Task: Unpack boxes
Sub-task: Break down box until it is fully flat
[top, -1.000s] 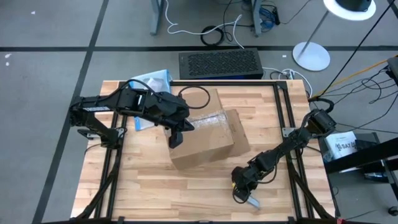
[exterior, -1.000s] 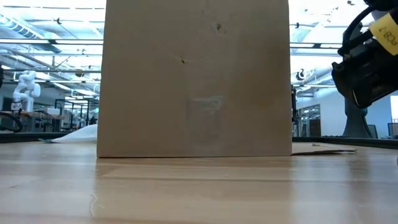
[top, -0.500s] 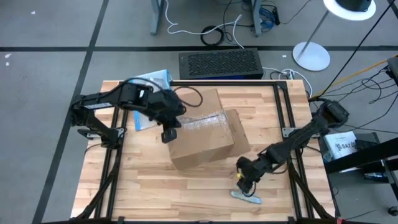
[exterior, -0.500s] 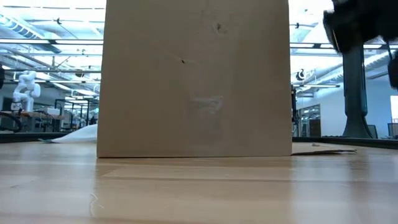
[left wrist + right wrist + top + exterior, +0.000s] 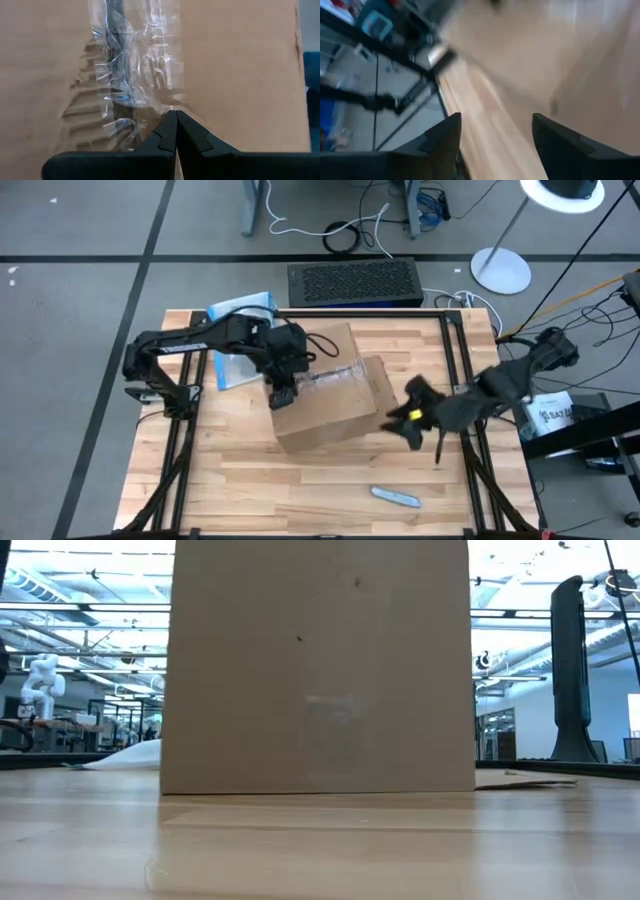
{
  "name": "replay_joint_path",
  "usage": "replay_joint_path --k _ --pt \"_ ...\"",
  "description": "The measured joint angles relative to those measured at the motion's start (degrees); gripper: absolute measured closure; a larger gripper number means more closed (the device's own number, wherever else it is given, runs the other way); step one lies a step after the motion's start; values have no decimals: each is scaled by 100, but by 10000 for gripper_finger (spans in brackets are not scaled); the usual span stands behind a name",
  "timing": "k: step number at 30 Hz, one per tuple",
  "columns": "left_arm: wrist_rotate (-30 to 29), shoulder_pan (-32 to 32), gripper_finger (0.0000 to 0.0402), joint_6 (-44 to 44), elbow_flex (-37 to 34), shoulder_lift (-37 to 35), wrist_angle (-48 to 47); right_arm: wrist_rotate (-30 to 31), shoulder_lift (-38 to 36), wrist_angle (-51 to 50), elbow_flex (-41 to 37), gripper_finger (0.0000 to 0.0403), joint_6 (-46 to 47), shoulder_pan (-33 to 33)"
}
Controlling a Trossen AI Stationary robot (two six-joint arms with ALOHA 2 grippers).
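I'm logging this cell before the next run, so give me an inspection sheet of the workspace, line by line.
Surface: wooden table, bare planks showing at the front.
Job's things: brown cardboard box mid-table, closed, its clear tape crumpled and the cardboard torn beside it.
Clutter: small grey tool lying near the front edge; clear pouch with blue edge at the back left corner.
Grippers: left gripper jaws shut, tips at the tape; right gripper jaws open, empty, beside the box.
Cables: black cable looped behind the box.
Surroundings: black grille-topped unit and white lamp base on the floor.
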Motion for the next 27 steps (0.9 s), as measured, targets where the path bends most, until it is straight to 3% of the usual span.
replay_joint_path --k 4,10,14,18,27 --pt "83 -3 391 96 1 132 170 107 311 -17 614 185 -833 -438" --pt "278 37 391 246 -4 250 191 -668 1041 -28 672 201 -1387 -1021" --pt "333 28 391 252 -7 257 176 -152 1321 247 668 209 -1932 -1209" --pt "403 -74 391 253 -17 241 163 -96 1485 427 676 218 -2724 -1618" --pt "432 -290 391 256 -19 241 295 61 1784 324 673 227 -5471 -1978"
